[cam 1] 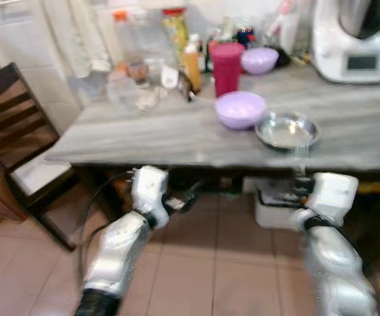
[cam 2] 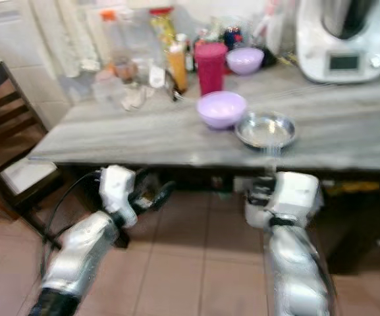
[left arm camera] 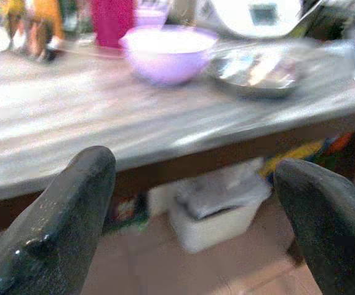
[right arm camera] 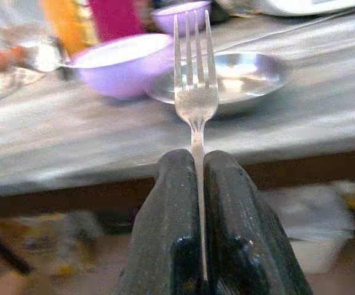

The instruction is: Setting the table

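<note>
Right gripper (right arm camera: 197, 169): pinching the fork (right arm camera: 195, 92) by its handle, tines pointing forward, a little above table (cam 1: 143, 135) height and in front of the metal plate (cam 1: 286, 130).
Left gripper (left arm camera: 195, 203): hovering spread and empty (low, before the table edge).
Risk: the thin handle is sitting in a narrow pinch, so the fork could be twisting or slipping; moving forward too low, the tines might catch the edge or knock the purple bowl (cam 1: 240, 108).

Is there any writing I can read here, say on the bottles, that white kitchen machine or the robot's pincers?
No text can be read in these pictures.
White kitchen machine: it has a small screen, too blurred to read.
Bottles at the back of the table: the labels are a colour smear, unreadable.
Red tumbler: no marking visible.
Right pincer, shut on the fork: no lettering visible.
Left pincer, open: no lettering visible.
</note>
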### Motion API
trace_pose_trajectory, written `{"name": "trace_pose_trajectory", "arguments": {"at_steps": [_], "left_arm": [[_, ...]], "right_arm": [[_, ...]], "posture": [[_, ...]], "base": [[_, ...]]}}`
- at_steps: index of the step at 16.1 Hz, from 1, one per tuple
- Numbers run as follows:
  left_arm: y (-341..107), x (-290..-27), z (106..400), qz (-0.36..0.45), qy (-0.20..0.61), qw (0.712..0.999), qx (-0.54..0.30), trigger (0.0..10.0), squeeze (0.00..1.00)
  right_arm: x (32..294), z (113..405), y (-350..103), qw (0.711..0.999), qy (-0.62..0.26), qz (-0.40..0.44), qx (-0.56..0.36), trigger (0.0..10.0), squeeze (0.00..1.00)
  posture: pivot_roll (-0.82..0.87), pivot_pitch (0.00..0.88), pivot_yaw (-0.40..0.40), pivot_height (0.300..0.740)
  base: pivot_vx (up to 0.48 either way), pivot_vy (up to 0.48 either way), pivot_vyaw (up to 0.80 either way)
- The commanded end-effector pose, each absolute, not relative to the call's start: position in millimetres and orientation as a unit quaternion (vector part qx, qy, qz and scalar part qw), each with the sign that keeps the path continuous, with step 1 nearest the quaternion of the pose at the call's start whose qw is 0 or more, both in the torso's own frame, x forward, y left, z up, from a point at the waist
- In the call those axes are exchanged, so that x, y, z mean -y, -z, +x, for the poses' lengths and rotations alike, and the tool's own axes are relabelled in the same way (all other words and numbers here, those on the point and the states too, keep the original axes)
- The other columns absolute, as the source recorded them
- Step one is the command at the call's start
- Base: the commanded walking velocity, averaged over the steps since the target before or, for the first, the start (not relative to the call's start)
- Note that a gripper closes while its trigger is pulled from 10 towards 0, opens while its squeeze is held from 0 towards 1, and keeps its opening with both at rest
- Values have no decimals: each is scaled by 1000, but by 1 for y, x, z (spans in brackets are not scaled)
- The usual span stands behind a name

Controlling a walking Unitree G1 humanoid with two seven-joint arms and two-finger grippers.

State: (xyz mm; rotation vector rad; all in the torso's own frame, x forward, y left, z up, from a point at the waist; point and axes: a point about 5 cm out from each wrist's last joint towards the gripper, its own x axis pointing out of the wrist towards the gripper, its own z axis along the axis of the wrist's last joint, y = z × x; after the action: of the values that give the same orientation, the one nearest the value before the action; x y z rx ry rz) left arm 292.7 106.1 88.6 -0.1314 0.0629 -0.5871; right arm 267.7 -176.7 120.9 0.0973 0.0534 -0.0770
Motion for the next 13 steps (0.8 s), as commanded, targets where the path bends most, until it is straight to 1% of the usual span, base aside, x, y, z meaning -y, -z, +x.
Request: {"name": "trace_pose_trajectory", "arguments": {"at_steps": [1, 4, 5, 6, 9, 13], "left_arm": [[-96, -99, 294, -62, 301, 951, -20, 10000, 0], [-94, -99, 294, -61, 295, 953, -23, 10000, 0], [-93, -100, 295, -57, 283, 957, -28, 10000, 0], [-92, -102, 296, -53, 262, 963, -33, 10000, 0], [-90, -103, 296, -47, 253, 965, -42, 10000, 0], [-89, -104, 295, -19, 248, 968, -42, 10000, 0]], "right_arm": [[184, 267, -124, 997, 52, 44, -24, 10000, 0], [184, 267, -123, 997, 51, 45, -27, 10000, 0], [184, 267, -123, 997, 51, 45, -27, 10000, 0], [184, 268, -123, 997, 51, 45, -27, 10000, 0], [184, 268, -123, 997, 50, 44, -28, 10000, 0], [185, 268, -122, 997, 51, 45, -29, 10000, 0]], "posture": [[-342, 0, 121, 740], [-342, 0, 119, 740], [-340, 0, 118, 740], [-339, 0, 117, 740], [-338, 0, 116, 740], [-337, 0, 116, 740]], "base": [[420, 0, 0], [360, -269, 0], [0, -274, 0], [0, 0, 0], [0, 0, 0], [0, 0, 0]]}}
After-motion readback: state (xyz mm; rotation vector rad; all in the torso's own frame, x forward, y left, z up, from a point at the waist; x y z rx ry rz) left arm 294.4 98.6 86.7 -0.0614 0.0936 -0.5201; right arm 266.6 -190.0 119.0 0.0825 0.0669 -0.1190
